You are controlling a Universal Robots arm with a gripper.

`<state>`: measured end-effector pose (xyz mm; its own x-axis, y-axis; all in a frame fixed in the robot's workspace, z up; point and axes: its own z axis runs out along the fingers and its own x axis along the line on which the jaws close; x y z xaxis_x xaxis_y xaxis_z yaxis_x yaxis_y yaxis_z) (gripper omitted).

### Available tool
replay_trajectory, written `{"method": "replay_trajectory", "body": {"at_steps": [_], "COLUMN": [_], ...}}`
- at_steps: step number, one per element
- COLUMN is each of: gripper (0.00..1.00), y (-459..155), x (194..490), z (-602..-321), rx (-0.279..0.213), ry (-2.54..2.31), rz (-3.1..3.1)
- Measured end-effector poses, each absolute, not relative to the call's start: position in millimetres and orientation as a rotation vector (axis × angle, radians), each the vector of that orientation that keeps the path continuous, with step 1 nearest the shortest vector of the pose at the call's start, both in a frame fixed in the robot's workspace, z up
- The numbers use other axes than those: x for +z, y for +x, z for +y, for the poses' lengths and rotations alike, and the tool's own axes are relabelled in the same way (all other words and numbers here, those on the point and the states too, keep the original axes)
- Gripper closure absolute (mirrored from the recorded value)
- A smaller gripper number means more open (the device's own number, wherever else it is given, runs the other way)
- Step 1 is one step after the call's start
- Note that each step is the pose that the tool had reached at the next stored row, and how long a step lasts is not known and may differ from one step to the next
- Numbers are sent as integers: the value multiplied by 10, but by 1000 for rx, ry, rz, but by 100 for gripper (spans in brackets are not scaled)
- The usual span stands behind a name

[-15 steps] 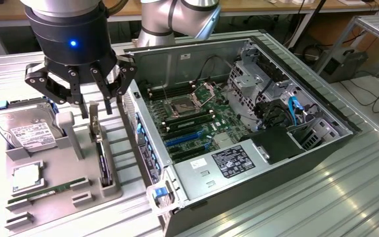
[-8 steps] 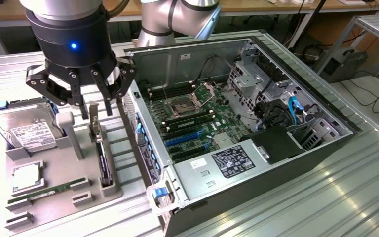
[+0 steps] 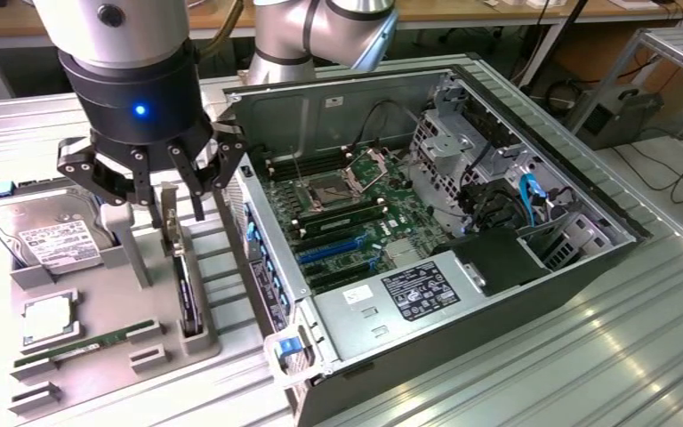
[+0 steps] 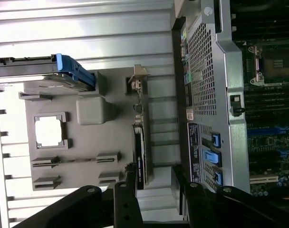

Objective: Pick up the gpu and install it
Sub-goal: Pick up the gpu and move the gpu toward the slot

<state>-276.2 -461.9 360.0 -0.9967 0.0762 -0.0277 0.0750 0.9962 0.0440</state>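
Observation:
The gpu (image 3: 184, 283) is a slim black card standing on edge in a slot of the grey holder (image 3: 116, 360), its silver bracket end pointing up. My gripper (image 3: 170, 205) hangs right over that upper end, open, with one finger on each side of the card and not touching it. In the wrist view the gpu (image 4: 139, 147) runs lengthwise towards my gripper (image 4: 154, 183), whose dark fingers (image 4: 128, 190) straddle the card's near end. The open computer case (image 3: 437, 222) lies to the exterior view's right, its motherboard with blue slots (image 3: 330, 251) facing up.
The holder also carries a silver hard drive (image 3: 45, 236), a square processor chip (image 3: 49, 318) and a green memory stick (image 3: 86, 342). The case wall (image 4: 211, 95) stands close beside the gpu. Ribbed metal tabletop (image 3: 579, 356) surrounds everything.

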Motion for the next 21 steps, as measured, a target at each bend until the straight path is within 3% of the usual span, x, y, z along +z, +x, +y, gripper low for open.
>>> {"method": "replay_trajectory", "body": {"at_steps": [21], "gripper": [58], "y": [-2872], "x": [3152], "z": [-4618], "rx": [67], "ry": [118], "rz": [3109]}}
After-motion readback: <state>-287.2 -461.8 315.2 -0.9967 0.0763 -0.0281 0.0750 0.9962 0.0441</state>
